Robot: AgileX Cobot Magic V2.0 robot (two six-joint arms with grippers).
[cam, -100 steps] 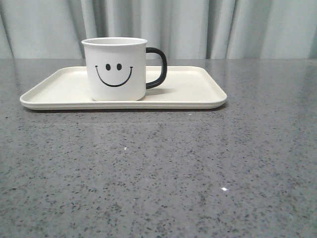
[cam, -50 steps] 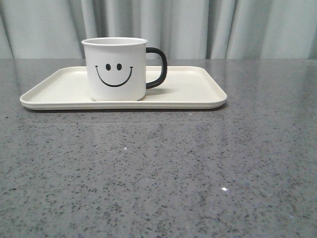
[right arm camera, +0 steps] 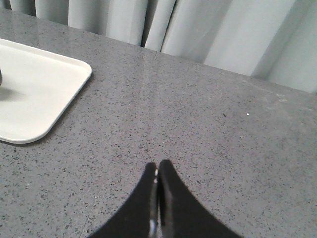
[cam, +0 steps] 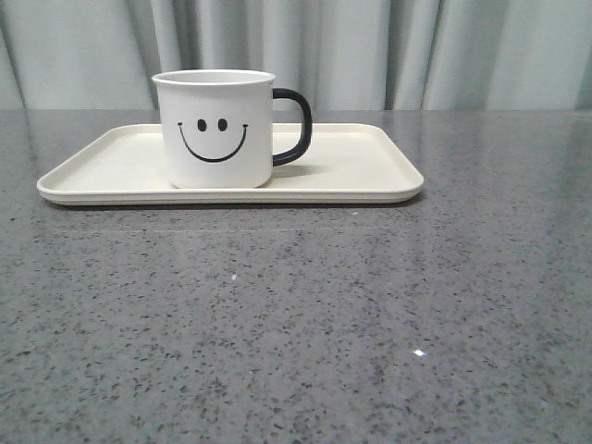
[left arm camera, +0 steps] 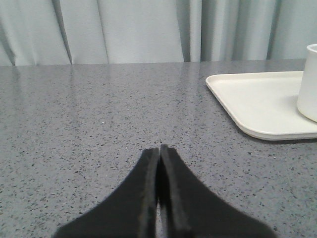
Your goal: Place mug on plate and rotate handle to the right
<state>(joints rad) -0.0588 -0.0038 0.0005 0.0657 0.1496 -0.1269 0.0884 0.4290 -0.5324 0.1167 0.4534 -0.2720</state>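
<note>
The white mug (cam: 217,129) with a black smiley face stands upright on the cream plate (cam: 361,171), left of the plate's middle. Its black handle (cam: 294,126) points to the right. Neither gripper shows in the front view. In the left wrist view my left gripper (left arm camera: 159,148) is shut and empty over bare table, apart from the plate (left arm camera: 257,101) and the mug's edge (left arm camera: 309,82). My right gripper (right arm camera: 157,166) is shut too, with nothing in it, some way from the plate's corner (right arm camera: 44,84).
A grey speckled tabletop (cam: 305,314) stretches in front of the plate. Pale grey curtains (cam: 370,46) hang behind the table's far edge.
</note>
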